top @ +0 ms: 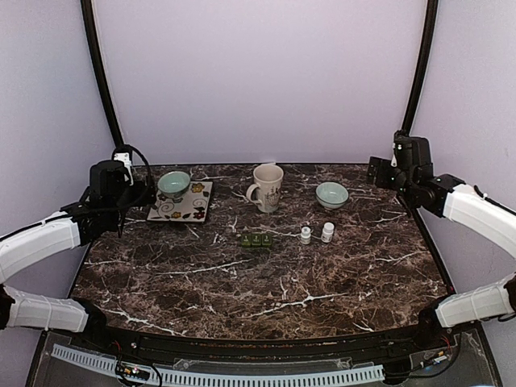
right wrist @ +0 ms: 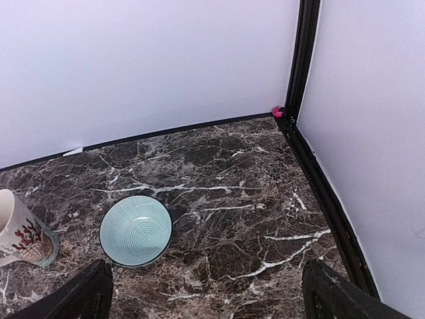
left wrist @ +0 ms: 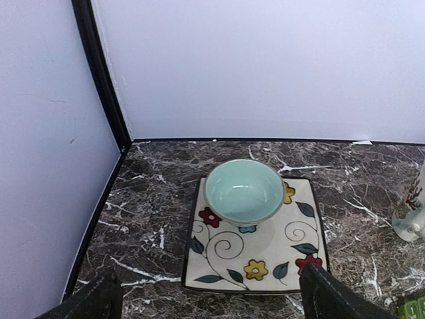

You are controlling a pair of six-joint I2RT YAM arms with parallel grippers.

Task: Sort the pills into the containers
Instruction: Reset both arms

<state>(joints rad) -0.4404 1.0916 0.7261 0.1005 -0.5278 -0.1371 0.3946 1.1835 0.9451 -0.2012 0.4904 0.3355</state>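
A small green pill case (top: 256, 240) lies mid-table, with two little white bottles (top: 305, 235) (top: 328, 232) to its right. Loose pills are too small to make out. One pale green bowl (left wrist: 243, 191) stands on the flowered plate (left wrist: 279, 246) at the back left. A second, ribbed one (right wrist: 135, 230) sits on the marble at the back right. My left gripper (left wrist: 211, 300) hovers open near the plate, nothing between its fingers (left wrist: 325, 296). On the other side my right gripper (right wrist: 209, 292) hangs open over bare table beside the ribbed bowl, also holding nothing.
A cream mug (top: 267, 187) with a dark sprig pattern stands between the two bowls at the back. Black frame posts (top: 101, 76) (top: 419, 68) and pale walls close in the back and sides. The table's raised black edge (right wrist: 319, 193) runs close to my right gripper.
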